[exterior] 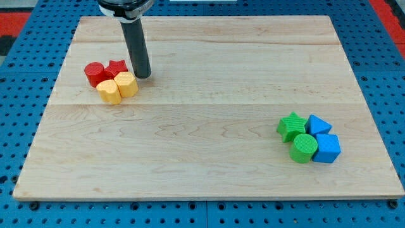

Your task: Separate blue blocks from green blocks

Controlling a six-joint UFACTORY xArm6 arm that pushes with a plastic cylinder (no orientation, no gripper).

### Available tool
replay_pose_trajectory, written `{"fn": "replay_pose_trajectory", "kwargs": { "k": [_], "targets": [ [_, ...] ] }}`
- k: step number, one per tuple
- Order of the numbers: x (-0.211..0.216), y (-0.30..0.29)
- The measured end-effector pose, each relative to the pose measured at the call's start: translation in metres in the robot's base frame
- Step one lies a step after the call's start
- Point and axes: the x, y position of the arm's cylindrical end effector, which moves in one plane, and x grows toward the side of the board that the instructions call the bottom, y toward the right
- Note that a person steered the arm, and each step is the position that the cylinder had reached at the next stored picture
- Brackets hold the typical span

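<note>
A green star block (291, 126), a green cylinder (304, 148), a blue triangular block (317, 124) and a blue cube (327, 148) sit bunched together, touching, at the view's lower right. My tip (143, 76) rests on the board at the view's upper left, far from them. It stands just right of a red star block (116, 68) and just above a yellow block (127, 84).
A red cylinder (95, 73) and a second yellow block (110, 92) sit in the same cluster by my tip. The wooden board (202, 101) lies on a blue pegboard table (386, 76).
</note>
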Motion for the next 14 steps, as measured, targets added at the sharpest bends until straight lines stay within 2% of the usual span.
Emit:
{"fn": "replay_pose_trajectory", "kwargs": {
  "k": [2,3,4,6,7,9,10,12,14],
  "targets": [
    [0.000,0.014],
    [-0.003,0.050],
    [0.021,0.064],
    [0.165,0.083],
    [0.218,0.111],
    [0.223,0.218],
    [0.223,0.253],
    [0.222,0.299],
    [0.208,0.295]
  ]
}}
